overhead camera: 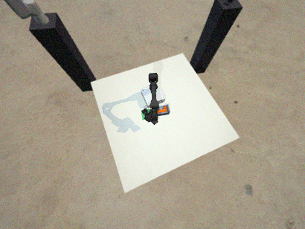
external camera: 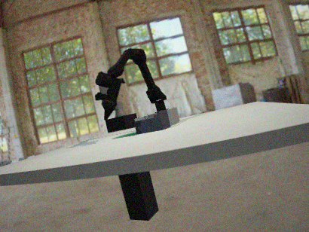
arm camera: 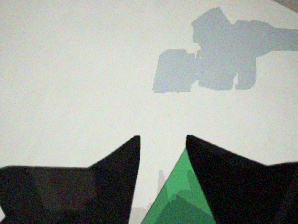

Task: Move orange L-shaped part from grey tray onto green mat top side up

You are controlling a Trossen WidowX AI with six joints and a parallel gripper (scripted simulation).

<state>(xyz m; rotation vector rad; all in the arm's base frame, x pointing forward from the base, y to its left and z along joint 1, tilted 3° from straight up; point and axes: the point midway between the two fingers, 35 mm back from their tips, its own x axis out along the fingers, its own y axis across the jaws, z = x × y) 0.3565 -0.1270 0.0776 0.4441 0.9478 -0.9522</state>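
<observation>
The orange part (overhead camera: pixel 164 109) lies in the pocket of the grey tray (overhead camera: pixel 164 114) (external camera: pixel 151 125), just right of the arm in the top view; it is too small there to tell its exact seating. The green mat (overhead camera: pixel 143 114) (external camera: pixel 126 135) (arm camera: pixel 181 180) lies left of the tray, partly hidden by the arm. My gripper (arm camera: pixel 163 140) (external camera: pixel 106 117) is partly open with nothing between its fingers. It points downward and hangs above the table near the mat, with a corner of the mat showing between and below the fingertips in the wrist view. The part and tray are outside the wrist view.
The light-coloured base box (overhead camera: pixel 158 96) (external camera: pixel 173 115) of the arm stands behind the tray and mat. The arm's shadow (overhead camera: pixel 120 120) (arm camera: pixel 220 60) falls on the white table top (overhead camera: pixel 178 149). Two dark posts (overhead camera: pixel 63 56) (overhead camera: pixel 212 37) stand beyond the table's back edge.
</observation>
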